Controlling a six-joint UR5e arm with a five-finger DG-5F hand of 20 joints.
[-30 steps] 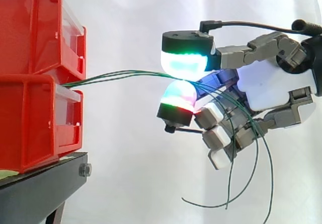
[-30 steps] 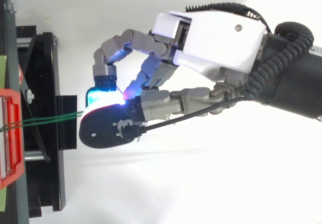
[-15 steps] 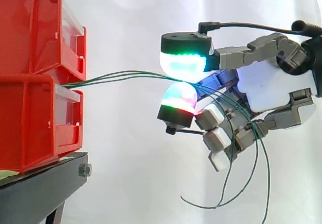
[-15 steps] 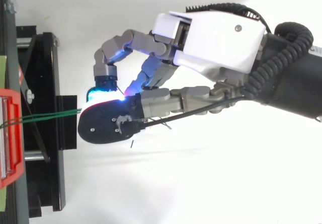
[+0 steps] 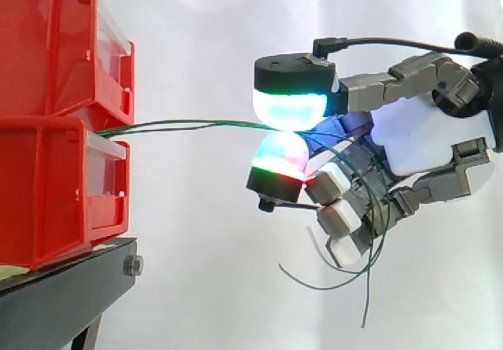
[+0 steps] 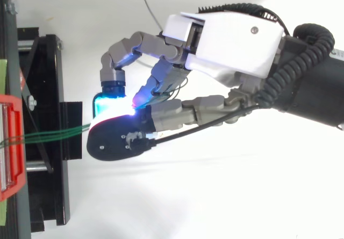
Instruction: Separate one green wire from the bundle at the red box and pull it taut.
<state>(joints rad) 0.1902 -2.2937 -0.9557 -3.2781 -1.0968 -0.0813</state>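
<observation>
While the robot hand (image 5: 416,141) is reaching in from the right of the side view, its fingers are curling toward one another. The upper pad (image 5: 289,108), glowing cyan and green, is meeting the lower pad (image 5: 279,157), glowing green, magenta and red. The green wires (image 5: 196,123) are being pinched between these pads; how many strands are lying in the pinch cannot be told. At the left, 2 red boxes (image 5: 59,193) are standing stacked on a black stand (image 5: 63,295) before a white curtain (image 5: 196,35). The wires are emerging from the gap between the boxes. They are running almost level to the pads, with only a slight sag near the boxes. Behind the pinch the strands are passing across the curled lower fingers, and their loose ends are hanging in curves below the robot hand.

Seen from the top view, the robot hand (image 6: 226,35) is entering from the right edge. Its fingers are bending down toward the left. The dark back of one pad (image 6: 115,139) is covering the pinch, and cyan light is glowing just beside it. The green wires (image 6: 54,136) are stretching from the red boxes (image 6: 12,107) at the left edge. They are crossing over the black stand (image 6: 48,78) and disappearing under that pad.
</observation>
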